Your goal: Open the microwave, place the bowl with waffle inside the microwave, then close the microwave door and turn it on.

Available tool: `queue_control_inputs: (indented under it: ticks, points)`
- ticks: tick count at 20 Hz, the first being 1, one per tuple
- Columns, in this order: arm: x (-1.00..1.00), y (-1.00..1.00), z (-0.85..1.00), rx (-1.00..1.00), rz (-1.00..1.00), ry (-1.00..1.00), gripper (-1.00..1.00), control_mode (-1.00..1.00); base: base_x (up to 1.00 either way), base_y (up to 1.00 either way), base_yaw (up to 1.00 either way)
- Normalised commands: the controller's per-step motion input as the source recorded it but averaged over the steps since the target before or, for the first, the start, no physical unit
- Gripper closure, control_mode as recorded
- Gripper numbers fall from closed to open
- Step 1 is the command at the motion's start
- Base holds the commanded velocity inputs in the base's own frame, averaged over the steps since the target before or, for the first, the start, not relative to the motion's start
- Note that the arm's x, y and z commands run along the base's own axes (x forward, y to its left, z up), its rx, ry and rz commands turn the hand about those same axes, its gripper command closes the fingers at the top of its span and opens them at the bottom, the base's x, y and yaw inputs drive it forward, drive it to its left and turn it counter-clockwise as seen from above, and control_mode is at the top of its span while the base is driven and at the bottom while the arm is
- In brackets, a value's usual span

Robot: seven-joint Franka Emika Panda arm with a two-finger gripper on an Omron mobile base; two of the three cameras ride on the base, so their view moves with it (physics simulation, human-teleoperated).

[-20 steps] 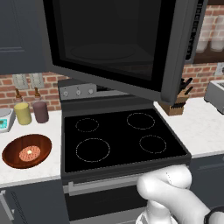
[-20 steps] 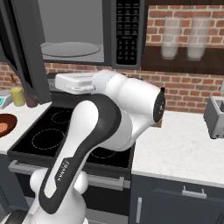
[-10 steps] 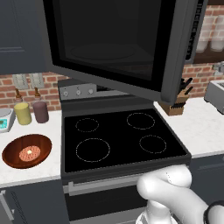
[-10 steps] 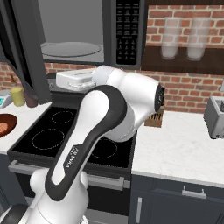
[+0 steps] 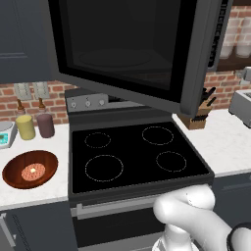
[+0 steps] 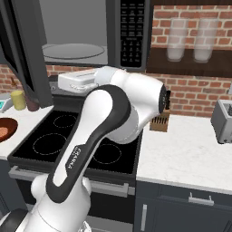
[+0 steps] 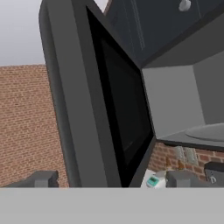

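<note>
A white robot arm is reaching up toward a microwave [image 6: 90, 34] mounted above a black stove [image 5: 137, 157]. The microwave door [image 5: 127, 49] is standing swung wide open, likely so the grey interior and its glass turntable [image 6: 74, 50] are free to receive the dish. In the hand view, the gripper [image 7: 111, 179] is sitting spread wide, holding nothing, one dark fingertip either side of the door's edge. The reddish-brown bowl [image 5: 30, 169] is waiting on the white counter [image 5: 34, 188] left of the stove, with the waffle [image 5: 33, 171] resting inside it. Two canisters [image 5: 35, 125] are standing behind it. The brand name FRANKA is readable on the arm; the microwave's button panel [image 6: 132, 31] is too small to read.
</note>
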Motion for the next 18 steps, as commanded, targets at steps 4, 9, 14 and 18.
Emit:
queue_control_inputs:
  ticks: [4, 9, 14, 18]
  points:
    - [0.48, 0.44, 0.0, 0.0, 0.03, -0.09, -1.0, -1.0, 0.0, 0.0, 0.0]
    - [0.26, 0.4, 0.0, 0.0, 0.06, -0.11, -1.0, -1.0, 0.0, 0.0, 0.0]
    - [0.01, 0.1, 0.0, 0.0, 0.15, -0.02, -1.0, -1.0, 0.0, 0.0, 0.0]
    - [0.0, 0.14, 0.0, 0.0, 0.16, 0.0, -1.0, -1.0, 0.0, 0.0, 0.0]
